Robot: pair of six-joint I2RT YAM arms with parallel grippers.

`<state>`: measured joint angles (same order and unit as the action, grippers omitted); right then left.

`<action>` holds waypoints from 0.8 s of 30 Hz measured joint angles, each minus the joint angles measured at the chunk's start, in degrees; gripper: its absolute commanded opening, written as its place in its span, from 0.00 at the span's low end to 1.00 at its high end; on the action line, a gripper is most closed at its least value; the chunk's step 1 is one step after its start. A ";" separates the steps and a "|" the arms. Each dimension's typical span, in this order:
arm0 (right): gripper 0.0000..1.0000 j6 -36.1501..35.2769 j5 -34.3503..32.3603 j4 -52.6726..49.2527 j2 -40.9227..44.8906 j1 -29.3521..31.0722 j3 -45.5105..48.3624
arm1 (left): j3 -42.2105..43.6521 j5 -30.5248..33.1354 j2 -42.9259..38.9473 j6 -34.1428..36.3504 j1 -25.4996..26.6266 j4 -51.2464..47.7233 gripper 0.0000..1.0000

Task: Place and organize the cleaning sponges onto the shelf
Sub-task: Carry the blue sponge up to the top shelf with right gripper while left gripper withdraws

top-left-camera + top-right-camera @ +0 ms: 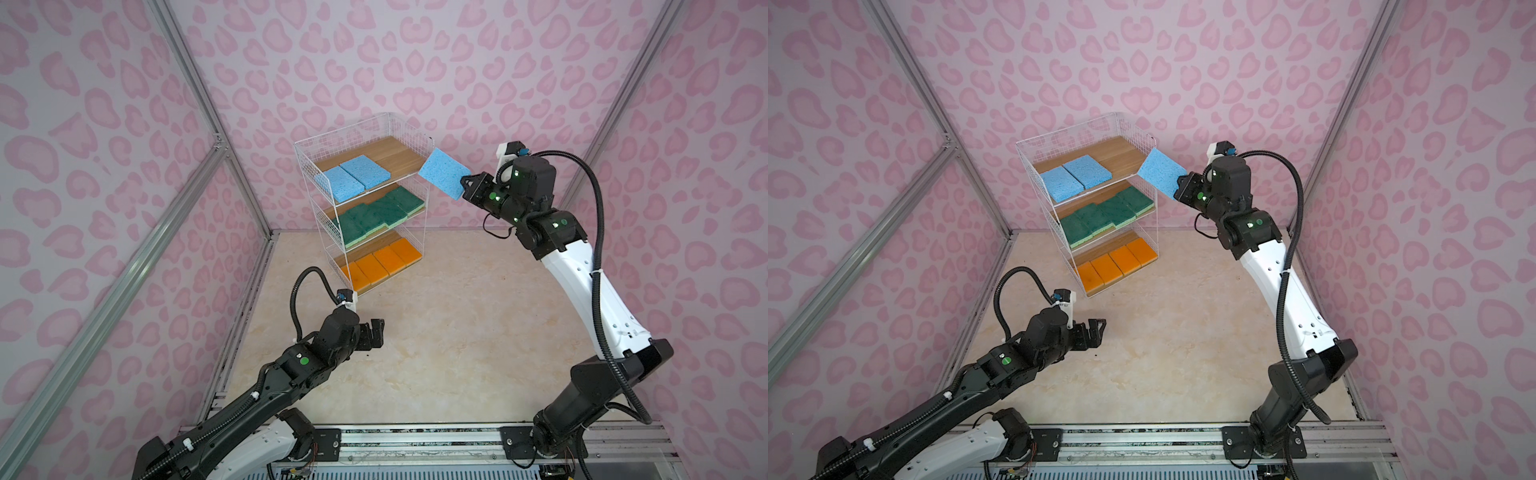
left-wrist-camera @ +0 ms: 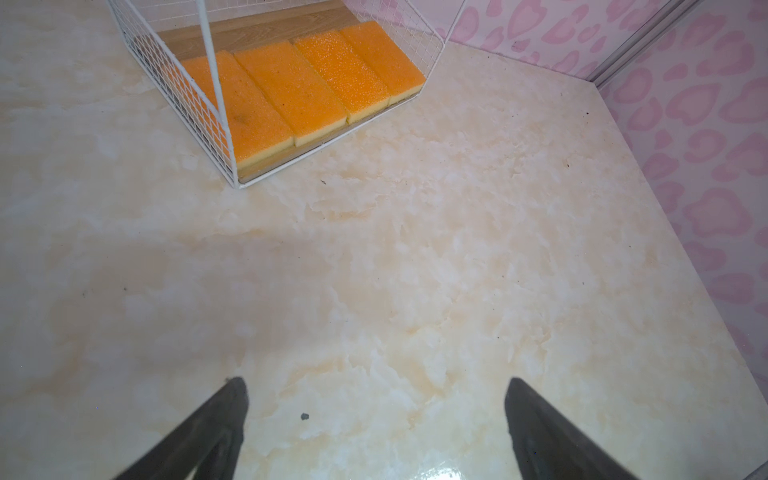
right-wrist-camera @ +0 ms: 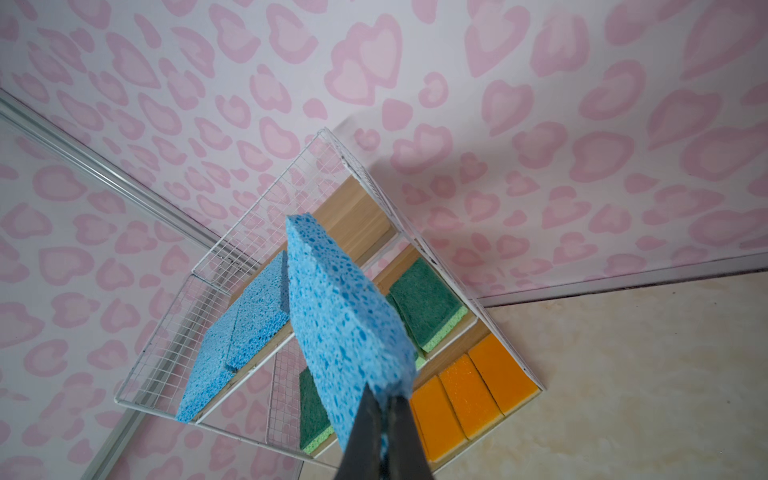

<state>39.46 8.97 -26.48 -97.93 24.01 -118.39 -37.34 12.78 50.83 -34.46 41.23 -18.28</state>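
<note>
Right wrist view: light blue sponge (image 3: 345, 324) is being pinched at one end by the right gripper (image 3: 382, 395), reaching ahead of it toward the top tier of the wire shelf (image 3: 266, 199). It is being judged light and soft, compressing under the grip. Left gripper (image 2: 376, 380) is being held apart, empty.

Three porous light blue rectangular sponges (image 1: 365, 170) are showing in both top views. Four dark green rectangular sponges with pale green undersides (image 1: 374, 218) seem to be showing, though their overlap is making that count uncertain. Four orange rectangular foam sponges (image 2: 291, 89) are showing. One white wire-grid shelf with three light brown wooden boards (image 1: 395, 153) is standing, and two black-and-white robot arms (image 1: 582, 282) are showing.
</note>
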 measured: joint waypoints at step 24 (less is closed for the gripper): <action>0.00 4.68 0.13 2.51 -29.22 3.91 -34.14 | 3.52 -2.10 -0.35 -1.51 -0.02 0.07 0.97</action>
<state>44.14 9.10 -23.97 -127.15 27.92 -152.53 -33.82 10.68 50.48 -35.97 41.21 -18.22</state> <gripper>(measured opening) 0.049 0.976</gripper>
